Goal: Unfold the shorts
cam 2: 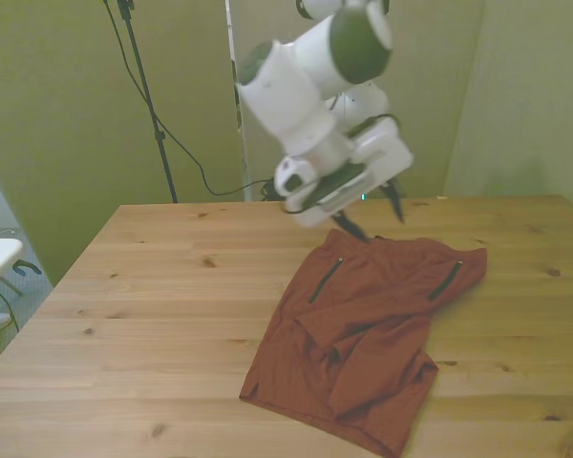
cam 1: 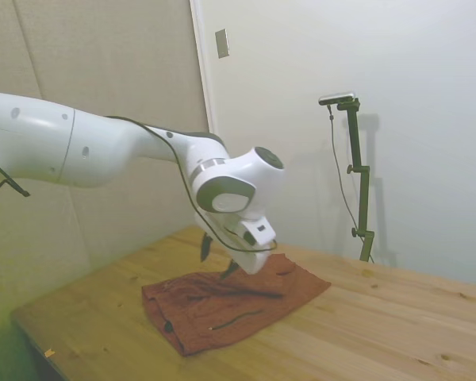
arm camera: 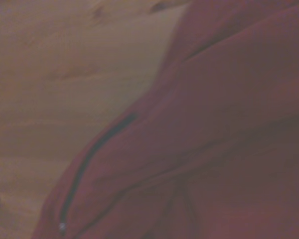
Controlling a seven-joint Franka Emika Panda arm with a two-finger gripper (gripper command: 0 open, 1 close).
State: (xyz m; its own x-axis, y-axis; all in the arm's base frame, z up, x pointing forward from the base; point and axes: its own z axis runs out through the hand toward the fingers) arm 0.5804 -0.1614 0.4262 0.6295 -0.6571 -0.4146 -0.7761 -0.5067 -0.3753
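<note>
Item: the shorts (cam 2: 363, 334), rust-orange cloth, lay on the wooden surface (cam 2: 153, 286) in the lower centre-right of the front view and the lower centre of the side view (cam 1: 230, 305). We recorded them as partly opened: the waistband end sat toward the upper part of the front view, with two thin dark pocket slits (cam 2: 327, 280) either side, while the lower half lay bunched, with a fold of cloth lying over it. Their long axis ran from upper right to lower left of the front view.

Relation to the fingers: the gripper (cam 2: 374, 215) hung above the waistband edge, so the shorts spread away from it toward the bottom of the front view. In the side view the gripper (cam 1: 216, 259) stood over the upper middle of the cloth, the dark tips just above it, touching or not we could not tell. The two fingers stood apart with nothing between them; we judged them released. We judged the coming move to turn on reaching the bunched fold, which lay well down the long axis from the fingers.

Wrist view: blurred cloth (arm camera: 229, 124) with one dark slit (arm camera: 89, 159) and bare wood (arm camera: 65, 74) beside it.

Brands, labels, writing: we found none legible in any view.
</note>
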